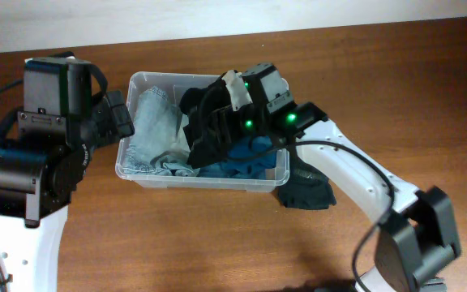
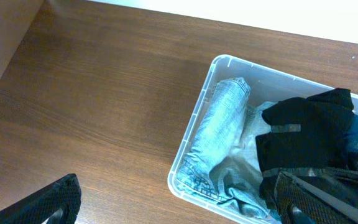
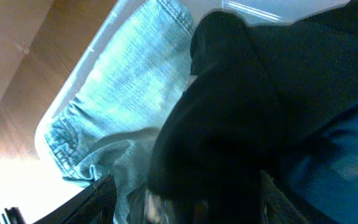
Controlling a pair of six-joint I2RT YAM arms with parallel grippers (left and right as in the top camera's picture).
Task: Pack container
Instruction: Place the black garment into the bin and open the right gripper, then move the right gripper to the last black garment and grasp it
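The clear container (image 1: 209,183) stands mid-table; it also shows in the left wrist view (image 2: 194,124) and the right wrist view (image 3: 79,68). Folded light blue jeans (image 1: 154,122) (image 2: 219,130) (image 3: 129,81) lie along its left side, and a blue garment (image 1: 246,162) (image 3: 340,155) lies at the right. My right gripper (image 1: 217,113) (image 3: 188,202) is over the container's middle, open above a bulky black garment (image 1: 205,134) (image 2: 309,137) (image 3: 229,112). My left gripper (image 1: 120,113) (image 2: 179,214) is open and empty, just outside the container's left wall.
Another dark garment (image 1: 306,191) lies on the wooden table against the container's front right corner, under the right arm. The table's far edge runs along the top of the overhead view.
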